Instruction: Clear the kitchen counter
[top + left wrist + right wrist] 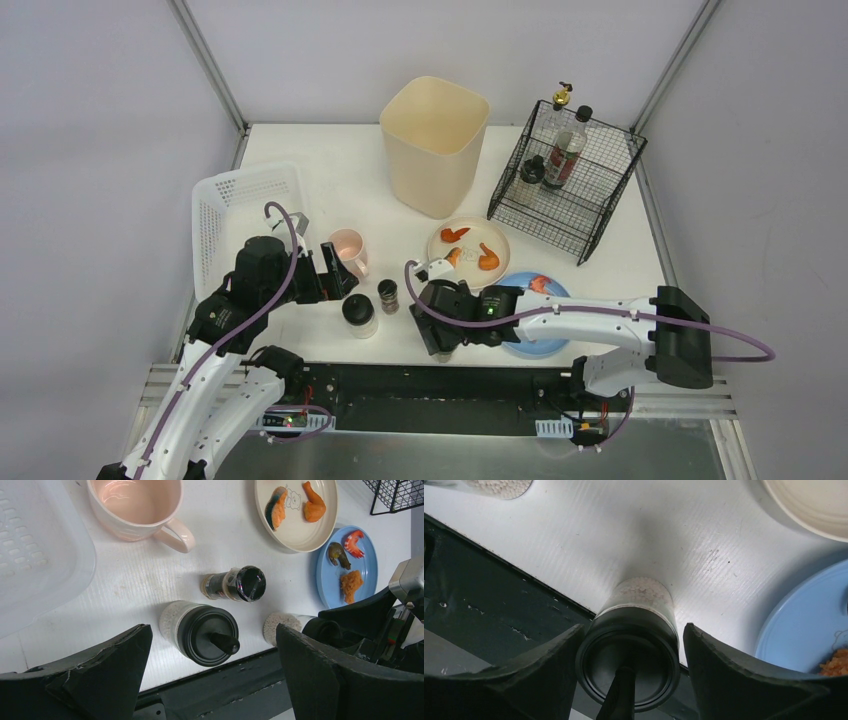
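2 arms reach over the white bench [340, 190], which fills the middle of the top view and carries every item below.

left fingers [340, 275]: spread wide and holding nothing. they hover above a black-lidded grain jar [205, 632], which stands upright near the bench's near edge. a small dark-capped spice bottle [234, 584] stands just beside this jar, on its far side. a pink mug [135, 505] stands farther back. a white perforated basket [245, 215] sits at the left edge of the bench.

right fingers [442, 340]: set closely on either side of a second grain jar [631, 640], which stands upright at the very near edge of the bench. the wrist view does not show whether they press on its lid or only flank it.

a cream plate [295, 542] with orange food pieces lies behind the right fingers. a blue plate [325, 580] lies to their right, near the cream plate, and holds a shrimp, a dark piece and an orange crumbly piece.

a tall cream bin [435, 145] stands at the back centre. a black wire rack [590, 215] stands at the back right and holds 3 upright bottles.
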You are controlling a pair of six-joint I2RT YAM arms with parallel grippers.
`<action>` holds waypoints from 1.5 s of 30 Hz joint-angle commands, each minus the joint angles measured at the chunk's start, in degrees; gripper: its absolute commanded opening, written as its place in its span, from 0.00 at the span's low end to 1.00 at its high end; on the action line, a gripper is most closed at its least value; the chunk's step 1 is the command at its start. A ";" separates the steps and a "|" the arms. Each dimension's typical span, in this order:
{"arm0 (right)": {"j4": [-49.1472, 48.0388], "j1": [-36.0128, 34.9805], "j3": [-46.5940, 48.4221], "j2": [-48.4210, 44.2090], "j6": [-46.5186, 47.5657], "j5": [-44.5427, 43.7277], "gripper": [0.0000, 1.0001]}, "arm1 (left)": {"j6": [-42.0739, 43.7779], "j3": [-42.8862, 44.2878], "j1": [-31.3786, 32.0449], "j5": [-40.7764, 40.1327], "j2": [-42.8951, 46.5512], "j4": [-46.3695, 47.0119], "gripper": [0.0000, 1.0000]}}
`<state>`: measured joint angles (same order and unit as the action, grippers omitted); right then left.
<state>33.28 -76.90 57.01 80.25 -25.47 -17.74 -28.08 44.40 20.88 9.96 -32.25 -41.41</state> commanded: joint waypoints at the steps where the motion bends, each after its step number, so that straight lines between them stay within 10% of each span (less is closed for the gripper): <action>1: 1.28 -0.67 0.59 -0.78 -1.41 -0.61 0.70 | -0.40 0.29 -0.49 0.24 -0.20 0.19 1.00; 10: 3.29 -0.97 2.15 -4.86 -1.55 -6.19 0.38 | -0.40 0.26 -0.49 0.14 -0.23 0.19 1.00; 21: 9.22 0.62 10.69 -6.72 3.07 -14.35 0.25 | -0.40 0.30 -0.48 0.06 -0.10 0.18 1.00; 45: 4.12 45.58 28.00 -6.52 16.44 -9.59 0.21 | -0.48 0.18 -0.45 0.02 -0.13 0.18 1.00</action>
<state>41.32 -35.70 80.23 73.06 -10.90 -27.68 -28.08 44.42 20.88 9.96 -32.25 -41.41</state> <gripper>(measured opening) 0.657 0.995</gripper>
